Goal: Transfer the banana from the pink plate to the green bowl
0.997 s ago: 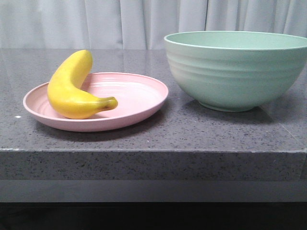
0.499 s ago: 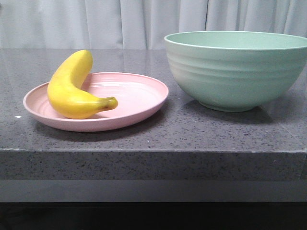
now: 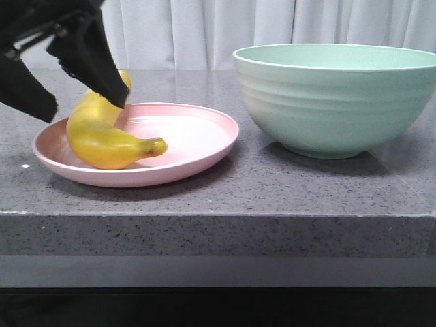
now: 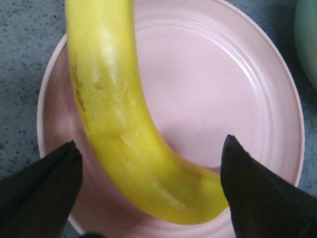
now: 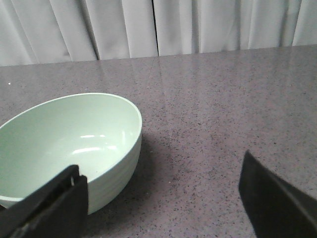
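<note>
1. Pale curtains hang behind a dark speckled stone surface [image 3: 204,184], with the pink plate [image 3: 197,136] on the left and the green bowl [image 3: 334,102] close by to its right.
2. The banana [image 3: 102,139] lies on the plate's left side, its curved back leaning over the rim and the dark stem tip pointing toward the bowl.
3. The left hand [image 4: 148,193] is wide open, with one finger either side of the banana's thick lower part. Not touching it as far as I can tell.
4. The right hand [image 5: 163,203] is spread open too, holding nothing, near the bowl.
5. Handling guess: light, fairly firm, and smooth-skinned, so it could slip or roll. I'd pinch across the fat middle rather than the tapered ends, and not too hard.
6. The bowl looks empty and deep with a wide mouth, so dropping it in should be forgiving. The plate holds only the banana.
</note>
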### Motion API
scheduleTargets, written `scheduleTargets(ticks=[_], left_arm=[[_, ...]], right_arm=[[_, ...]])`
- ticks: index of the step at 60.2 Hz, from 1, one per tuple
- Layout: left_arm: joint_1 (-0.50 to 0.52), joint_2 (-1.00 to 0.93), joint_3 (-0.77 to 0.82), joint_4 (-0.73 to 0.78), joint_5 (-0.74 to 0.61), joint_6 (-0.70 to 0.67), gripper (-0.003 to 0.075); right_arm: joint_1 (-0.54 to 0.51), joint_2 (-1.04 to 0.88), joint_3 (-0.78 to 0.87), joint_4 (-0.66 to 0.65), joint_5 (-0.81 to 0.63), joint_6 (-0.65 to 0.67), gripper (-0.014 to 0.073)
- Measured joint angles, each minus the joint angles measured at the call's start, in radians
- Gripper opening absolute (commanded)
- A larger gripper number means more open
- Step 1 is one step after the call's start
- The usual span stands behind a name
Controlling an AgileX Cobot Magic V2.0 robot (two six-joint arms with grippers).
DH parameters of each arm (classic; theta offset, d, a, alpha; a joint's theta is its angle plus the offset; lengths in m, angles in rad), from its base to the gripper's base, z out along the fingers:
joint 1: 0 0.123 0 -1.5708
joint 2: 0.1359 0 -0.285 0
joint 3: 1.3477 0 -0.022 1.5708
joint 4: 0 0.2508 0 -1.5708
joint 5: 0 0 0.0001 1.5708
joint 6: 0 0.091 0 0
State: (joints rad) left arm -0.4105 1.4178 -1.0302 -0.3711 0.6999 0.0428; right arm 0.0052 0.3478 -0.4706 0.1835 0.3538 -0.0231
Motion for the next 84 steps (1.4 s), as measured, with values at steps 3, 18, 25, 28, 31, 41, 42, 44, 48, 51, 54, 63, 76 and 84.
scheduleTargets(ticks=[3, 18, 25, 28, 31, 41, 42, 44, 48, 51, 54, 63, 76, 84], left_arm=[[0.000, 0.016, -0.003, 0.000, -0.002, 0.000, 0.0564], [0.000, 0.069, -0.007, -0.004, -0.011, 0.000, 0.0564], [0.000, 0.071, -0.007, -0.004, -0.028, 0.000, 0.0554], [0.000, 0.071, -0.007, -0.004, -0.035, 0.000, 0.0531], [0.000, 0.071, -0.009, -0.004, -0.038, 0.000, 0.0497], [0.000, 0.071, -0.009, -0.004, -0.053, 0.000, 0.0368], [0.000, 0.071, -0.009, -0.004, -0.055, 0.000, 0.0359], [0.000, 0.071, -0.009, -0.004, -0.060, 0.000, 0.0342], [0.000, 0.071, -0.009, -0.004, -0.070, 0.000, 0.0308], [0.000, 0.071, -0.009, -0.004, -0.080, 0.000, 0.0275], [0.000, 0.071, -0.009, -0.004, -0.085, 0.000, 0.0248], [0.000, 0.073, -0.009, -0.004, -0.105, 0.000, 0.0154], [0.000, 0.073, -0.009, -0.004, -0.115, 0.000, 0.0101], [0.000, 0.073, -0.011, -0.004, -0.127, 0.000, 0.0093]], right_arm=[[0.000, 0.000, 0.000, 0.000, 0.000, 0.000, 0.0631], [0.000, 0.000, 0.001, 0.000, 0.000, 0.000, 0.0631], [0.000, 0.000, 0.001, 0.000, -0.002, 0.000, 0.0631], [0.000, 0.000, 0.001, 0.000, -0.002, 0.000, 0.0631], [0.000, 0.000, 0.001, 0.000, -0.002, 0.000, 0.0631], [0.000, 0.000, 0.001, 0.000, -0.002, 0.000, 0.0631], [0.000, 0.000, 0.001, 0.000, -0.002, 0.000, 0.0631], [0.000, 0.000, 0.001, 0.000, -0.002, 0.000, 0.0631], [0.000, 0.000, 0.001, 0.000, -0.002, 0.000, 0.0631], [0.000, 0.000, 0.001, 0.000, -0.002, 0.000, 0.0631], [0.000, 0.000, 0.001, 0.000, -0.002, 0.000, 0.0631], [0.000, 0.000, 0.001, 0.000, -0.002, 0.000, 0.0631], [0.000, 0.000, 0.001, 0.000, -0.002, 0.000, 0.0631], [0.000, 0.000, 0.001, 0.000, -0.002, 0.000, 0.0631]])
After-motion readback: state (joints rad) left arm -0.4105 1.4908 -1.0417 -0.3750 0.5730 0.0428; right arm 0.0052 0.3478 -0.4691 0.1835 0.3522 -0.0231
